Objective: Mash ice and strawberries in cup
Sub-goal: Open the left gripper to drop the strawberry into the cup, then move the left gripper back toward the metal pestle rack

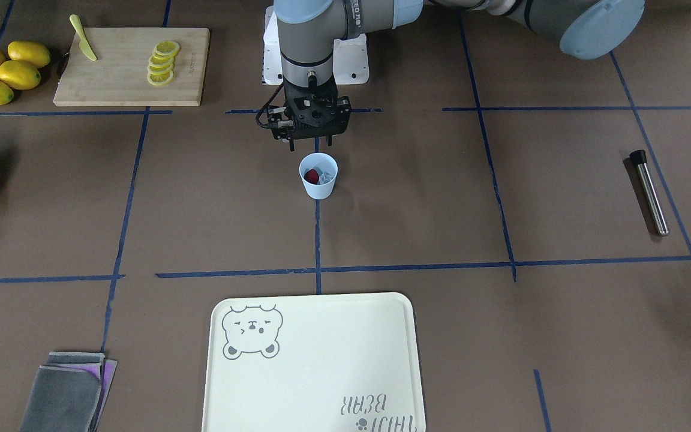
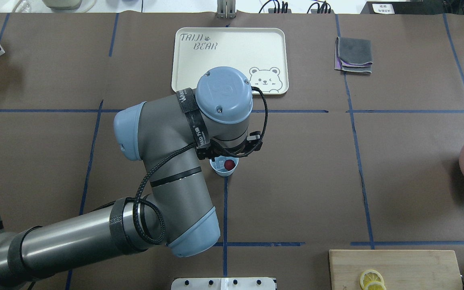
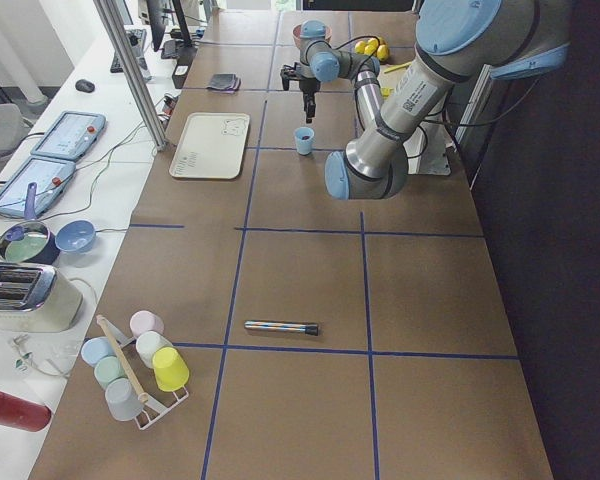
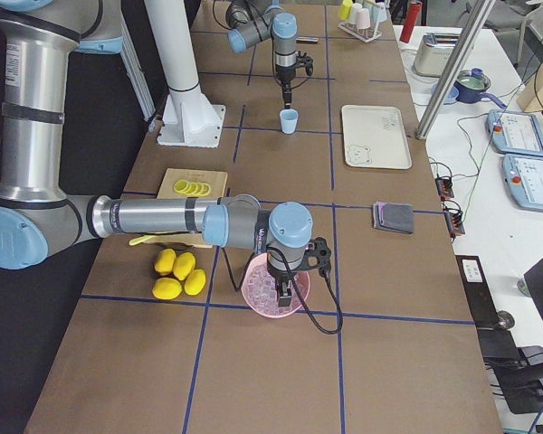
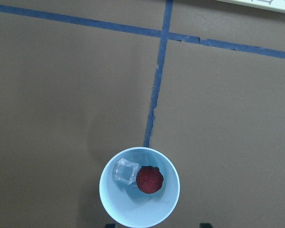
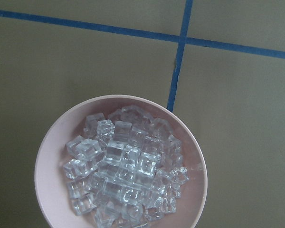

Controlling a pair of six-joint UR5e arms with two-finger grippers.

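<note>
The pale blue cup [image 5: 139, 209] stands upright on a blue tape line at the table's middle [image 1: 318, 187]. Inside it lie one red strawberry [image 5: 149, 180] and one clear ice cube [image 5: 126, 171], side by side. My left gripper [image 1: 309, 143] hangs just above the cup's robot-side rim, open, with nothing between its fingers. Many more ice cubes [image 6: 123, 171] fill a pink bowl [image 6: 45, 152]. My right gripper [image 4: 287, 294] hovers over that bowl in the exterior right view; I cannot tell whether it is open or shut.
A metal rod with a black end [image 1: 648, 192] lies on the table's left part. A cream bear tray [image 1: 315, 360] sits beyond the cup. A cutting board [image 1: 111, 78] holds lemon slices and a knife beside whole lemons [image 1: 6, 72]. Folded cloths [image 1: 69, 390] lie far right.
</note>
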